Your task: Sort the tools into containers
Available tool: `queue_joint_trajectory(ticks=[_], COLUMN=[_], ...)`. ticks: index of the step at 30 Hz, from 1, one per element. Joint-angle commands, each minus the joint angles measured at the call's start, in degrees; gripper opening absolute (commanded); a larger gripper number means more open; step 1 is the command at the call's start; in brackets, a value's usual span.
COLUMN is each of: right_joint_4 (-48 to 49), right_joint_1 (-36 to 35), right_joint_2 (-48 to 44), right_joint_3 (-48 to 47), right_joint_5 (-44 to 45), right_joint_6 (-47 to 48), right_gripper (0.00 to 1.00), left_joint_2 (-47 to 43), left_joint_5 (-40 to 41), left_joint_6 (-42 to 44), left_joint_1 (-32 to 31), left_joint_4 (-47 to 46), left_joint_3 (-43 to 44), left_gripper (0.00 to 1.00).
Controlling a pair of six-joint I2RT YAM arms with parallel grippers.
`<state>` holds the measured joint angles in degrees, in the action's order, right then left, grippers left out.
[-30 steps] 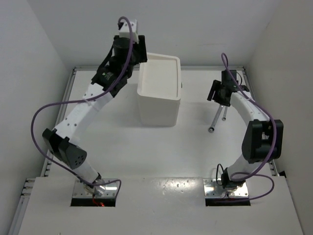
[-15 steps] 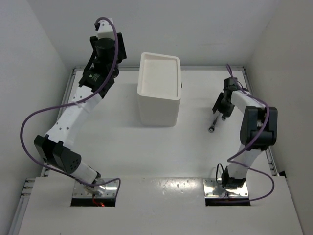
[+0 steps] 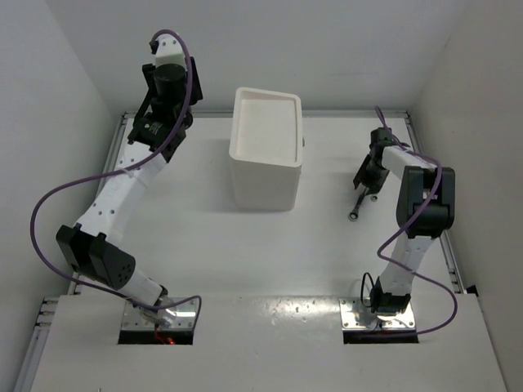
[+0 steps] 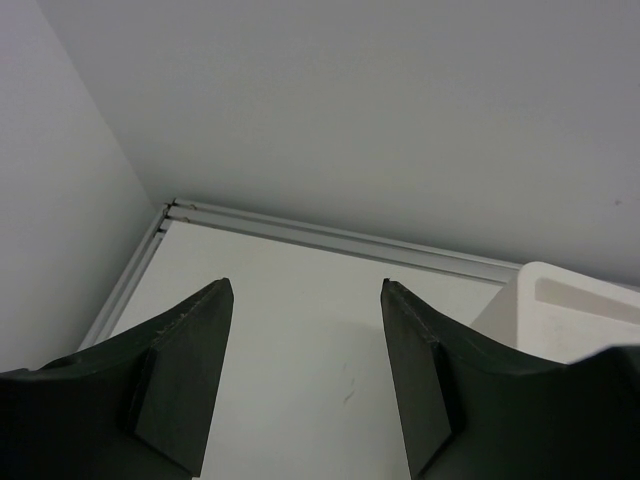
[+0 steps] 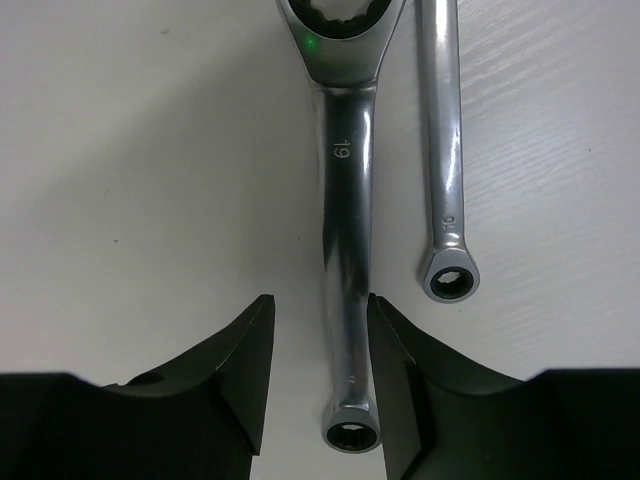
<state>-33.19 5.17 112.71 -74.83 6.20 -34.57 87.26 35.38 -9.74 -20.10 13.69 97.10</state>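
Observation:
Two silver wrenches lie side by side on the table right of the white drawer unit (image 3: pixel 265 151). In the right wrist view the larger wrench (image 5: pixel 345 220), marked 19, runs between my open right gripper's (image 5: pixel 320 300) fingers, close to the right finger. The smaller wrench (image 5: pixel 445 150), marked 10, lies just right of it, outside the fingers. From above, my right gripper (image 3: pixel 369 175) is low over a wrench (image 3: pixel 357 206). My left gripper (image 4: pixel 306 285) is open and empty, held high at the far left (image 3: pixel 167 86). The pliers are out of view.
The drawer unit's top tray shows nothing in it from above; its corner shows in the left wrist view (image 4: pixel 570 310). White walls enclose the table at the back and both sides. A metal rail (image 4: pixel 330 235) runs along the far edge.
My left arm swung left, away from the drawer unit, and now stands still. My right gripper came down over the wrenches and straddles the larger one.

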Motion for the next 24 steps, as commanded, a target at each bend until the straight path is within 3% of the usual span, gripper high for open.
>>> queue_joint_trajectory(ticks=[1,13,22,24], right_joint_4=[-0.65,-1.26,-1.26,-1.26], right_joint_1=[0.37,1.95,1.95,1.95], right_joint_2=[1.11,4.01,6.29,6.91], right_joint_3=[-2.69,-2.69,-1.02,-1.55], right_joint_5=[1.36,0.31,-1.98,-2.68], right_joint_6=[-1.03,0.2,0.2,0.72], right_gripper=[0.43,0.42,0.17,0.02], left_joint_2=[-0.87,0.19,1.24,1.24], left_joint_5=[0.14,0.13,0.13,0.13], left_joint_6=[-0.63,-0.63,-0.11,-0.11], left_joint_1=[0.76,0.76,0.76,0.76], left_joint_4=[-1.39,-0.86,-0.86,-0.33], left_joint_3=[0.02,0.55,1.07,1.07], left_gripper=[0.67,0.67,0.67,0.67])
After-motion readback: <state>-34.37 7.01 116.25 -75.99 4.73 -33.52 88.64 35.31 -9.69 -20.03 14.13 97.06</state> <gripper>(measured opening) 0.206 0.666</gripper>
